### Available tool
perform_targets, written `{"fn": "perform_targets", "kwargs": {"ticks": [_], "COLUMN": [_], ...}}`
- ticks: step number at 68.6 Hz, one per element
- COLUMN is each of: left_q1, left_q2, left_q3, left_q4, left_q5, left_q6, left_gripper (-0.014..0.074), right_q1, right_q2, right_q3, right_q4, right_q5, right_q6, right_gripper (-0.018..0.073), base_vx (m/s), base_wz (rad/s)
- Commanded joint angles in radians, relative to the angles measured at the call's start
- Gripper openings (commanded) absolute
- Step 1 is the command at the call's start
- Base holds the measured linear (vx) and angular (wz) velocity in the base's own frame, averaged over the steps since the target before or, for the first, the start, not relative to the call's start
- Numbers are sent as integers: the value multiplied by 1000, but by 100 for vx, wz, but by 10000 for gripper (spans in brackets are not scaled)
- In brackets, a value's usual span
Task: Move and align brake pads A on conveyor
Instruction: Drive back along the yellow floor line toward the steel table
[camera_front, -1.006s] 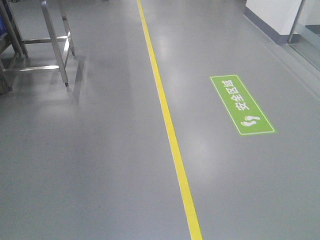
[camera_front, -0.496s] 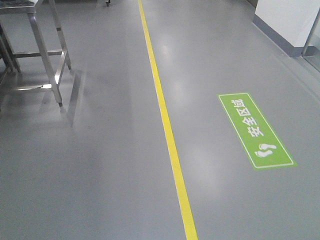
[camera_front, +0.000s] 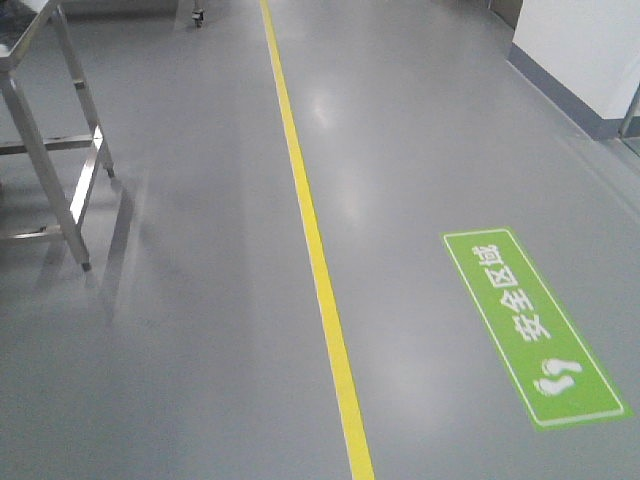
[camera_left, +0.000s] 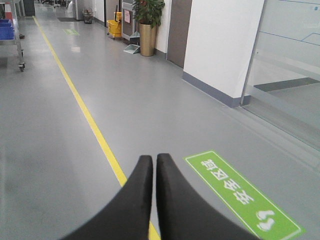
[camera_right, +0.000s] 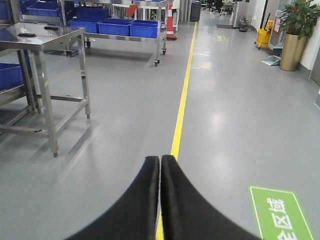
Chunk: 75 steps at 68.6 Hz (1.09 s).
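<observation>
Two grippers, both empty. The black tapered-finger left gripper (camera_left: 154, 159) sits at bottom centre of its wrist view, fingers pressed together with only a hairline seam and nothing between them. The matching black right gripper (camera_right: 160, 159) is the same: bottom centre, tips touching. Both point level along a polished grey floor (camera_front: 180, 350), likely a tucked carry pose for driving the base (nothing is within reach to grasp).

Zero task things are in view. No dark-grey brake pads A and no charcoal conveyor show in any picture, so the work area must be elsewhere.

The narrow yellow painted floor line (camera_front: 315, 250) runs from top centre to bottom centre of the front view. The green rectangular floor sign with white characters and footprints (camera_front: 530, 325) lies lower right, well apart from it. The shiny stainless-steel table (camera_right: 45, 37) stands upper left in the right wrist view, with small dark items on top, too small to identify. Blue plastic bins (camera_right: 115, 25) sit on racks behind it.

Judged stage: transit, no pad handling begun. The next need is reaching the conveyor.
</observation>
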Motion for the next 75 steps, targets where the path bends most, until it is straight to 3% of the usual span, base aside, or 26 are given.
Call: {"fn": "perform_targets", "kwargs": {"ticks": [1, 75], "left_q1": [-4, -4], "left_q2": [9, 9], "left_q3": [-25, -25], "left_q4": [-6, -6], "left_q5": [-75, -75], "left_q6": [-2, -2], "left_gripper": [-6, -6], "right_q1": [-3, -3], "right_q2": [10, 10], "right_q3": [-26, -26], "right_q4": [2, 2], "right_q5": [-69, -69], "right_q6": [-7, -7], "right_gripper": [-6, -6], "base_vx": [62, 66], "base_wz": [-3, 6]}}
